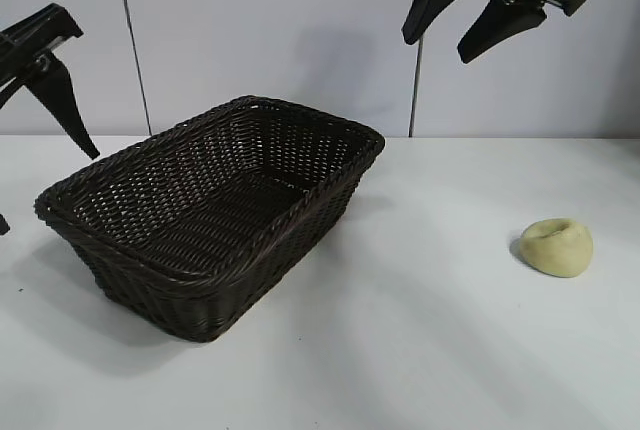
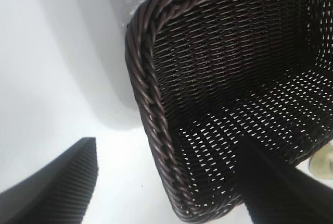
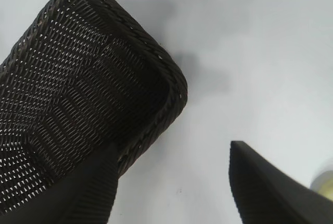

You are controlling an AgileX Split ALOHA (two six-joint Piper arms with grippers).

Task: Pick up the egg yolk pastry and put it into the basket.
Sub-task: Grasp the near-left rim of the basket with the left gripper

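The egg yolk pastry (image 1: 557,247) is a small pale yellow lump lying on the white table at the right. The basket (image 1: 330,125), dark brown wicker, stands left of centre with nothing in it. My right gripper (image 1: 437,48) hangs open high above the table, between basket and pastry, holding nothing. In the right wrist view the right gripper (image 3: 173,146) frames bare table, with the basket (image 3: 174,81) to one side and a sliver of the pastry (image 3: 325,188) behind one finger. My left gripper (image 1: 47,190) stands open at the far left, beside the basket (image 2: 151,94).
The white table (image 1: 430,350) runs bare around the pastry and in front of the basket. A pale wall (image 1: 300,30) with vertical seams closes the back.
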